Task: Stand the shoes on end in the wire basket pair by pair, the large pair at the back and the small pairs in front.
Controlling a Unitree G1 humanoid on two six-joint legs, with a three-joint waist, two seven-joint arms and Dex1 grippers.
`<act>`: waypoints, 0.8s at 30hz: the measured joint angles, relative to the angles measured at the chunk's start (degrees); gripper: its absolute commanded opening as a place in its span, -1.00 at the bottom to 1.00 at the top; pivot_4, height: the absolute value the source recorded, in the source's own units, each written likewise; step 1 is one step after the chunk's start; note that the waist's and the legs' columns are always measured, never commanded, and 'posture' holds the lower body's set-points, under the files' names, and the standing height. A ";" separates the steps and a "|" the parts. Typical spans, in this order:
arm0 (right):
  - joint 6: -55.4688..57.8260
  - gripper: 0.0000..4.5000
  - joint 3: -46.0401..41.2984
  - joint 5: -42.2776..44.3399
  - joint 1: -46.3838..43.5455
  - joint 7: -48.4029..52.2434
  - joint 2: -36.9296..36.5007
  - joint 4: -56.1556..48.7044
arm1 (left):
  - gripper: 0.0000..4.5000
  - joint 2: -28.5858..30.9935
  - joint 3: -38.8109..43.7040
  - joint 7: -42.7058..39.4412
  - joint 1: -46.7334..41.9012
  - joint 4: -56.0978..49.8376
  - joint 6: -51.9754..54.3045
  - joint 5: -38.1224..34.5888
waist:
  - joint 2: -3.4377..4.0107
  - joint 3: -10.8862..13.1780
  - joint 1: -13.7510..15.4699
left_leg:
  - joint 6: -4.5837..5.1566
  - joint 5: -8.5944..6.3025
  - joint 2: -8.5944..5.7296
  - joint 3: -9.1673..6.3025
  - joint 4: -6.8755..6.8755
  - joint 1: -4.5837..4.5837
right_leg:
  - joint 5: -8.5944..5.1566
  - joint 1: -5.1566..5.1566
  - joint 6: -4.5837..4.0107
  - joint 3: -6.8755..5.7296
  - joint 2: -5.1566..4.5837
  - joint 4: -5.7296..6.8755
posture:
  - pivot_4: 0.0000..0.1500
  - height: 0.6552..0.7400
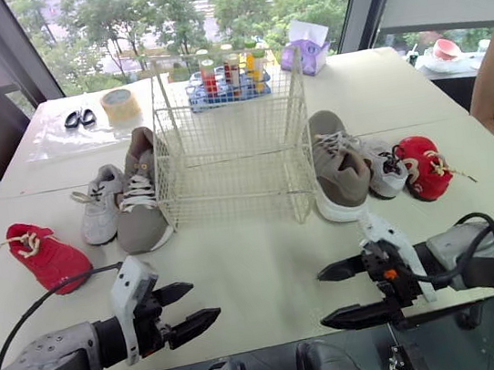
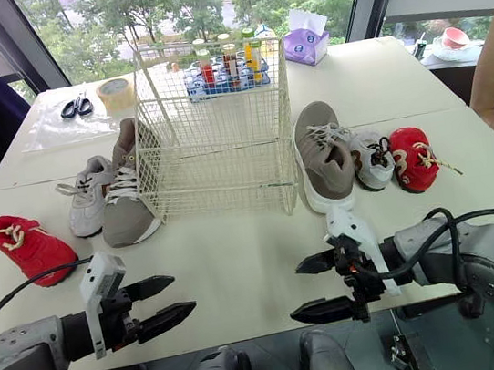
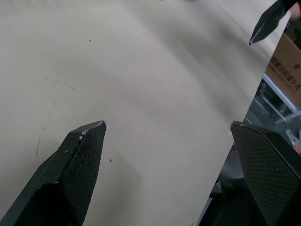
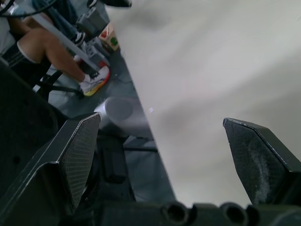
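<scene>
Since nothing stands in the wire basket [image 1: 227, 142] yet, I hold the left gripper [image 1: 205, 299] and right gripper [image 1: 320, 300] low over the near tabletop [image 1: 257, 257], both spread wide and empty, ready for either side. Pairs are split: a large taupe shoe [image 1: 139, 200], small grey shoe [image 1: 101, 204] and small red shoe [image 1: 47, 254] lie left of the basket, with the other taupe shoe [image 1: 338, 167], other grey shoe [image 1: 382, 166] and other red shoe [image 1: 424, 165] to its right. I judge the large pair should go in first, at the back.

I see a white wire basket [image 1: 228, 183], off-white bench [image 1: 257, 257], taupe shoes [image 1: 139, 205], grey shoes [image 1: 101, 205], red shoes [image 1: 50, 257].
</scene>
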 measured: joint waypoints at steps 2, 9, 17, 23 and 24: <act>-0.05 1.00 0.17 -0.13 -0.02 -0.01 0.01 -0.16 | 0.92 -0.01 0.00 -0.13 0.20 0.00 -0.12 0.00 | 0.00 0.00 0.00 | 0.00 0.00 0.00 0.00 0.00 0.00 | -0.01 0.00 0.01 0.00 0.01 0.00 | 1.00 1.00; -0.39 1.00 0.37 -0.45 -0.87 -0.54 0.46 -0.16 | 0.92 -0.53 0.00 -0.27 1.23 -0.01 -0.19 -0.26 | 0.00 0.00 0.00 | 0.00 0.00 0.00 0.00 0.00 0.00 | -0.01 0.00 0.01 0.00 0.00 0.00 | 1.00 1.00; -0.73 1.00 0.67 -1.20 -1.50 -0.61 1.50 0.74 | 0.92 -0.50 -0.13 -1.28 2.16 -0.18 -1.61 1.31 | 0.00 0.00 -0.01 | 0.00 0.00 0.00 0.00 0.00 0.00 | 0.02 0.00 -0.04 0.00 0.00 0.00 | 1.00 1.00; -0.35 1.00 1.25 -2.83 -4.28 -0.29 -0.41 0.90 | 0.92 -0.50 -1.54 -2.25 2.26 0.06 -2.87 4.25 | 0.02 0.01 0.00 | 0.00 0.00 0.00 0.00 0.01 0.00 | -0.01 0.00 0.00 -0.01 0.00 0.00 | 1.00 1.00; -0.11 1.00 1.17 -2.74 -5.43 -0.28 -1.00 0.93 | 0.92 -0.48 -1.57 -2.43 1.92 0.32 -3.06 4.62 | 0.04 0.02 0.00 | 0.00 0.00 -0.01 0.02 0.01 0.00 | -0.01 -0.03 0.01 0.00 0.00 0.00 | 1.00 1.00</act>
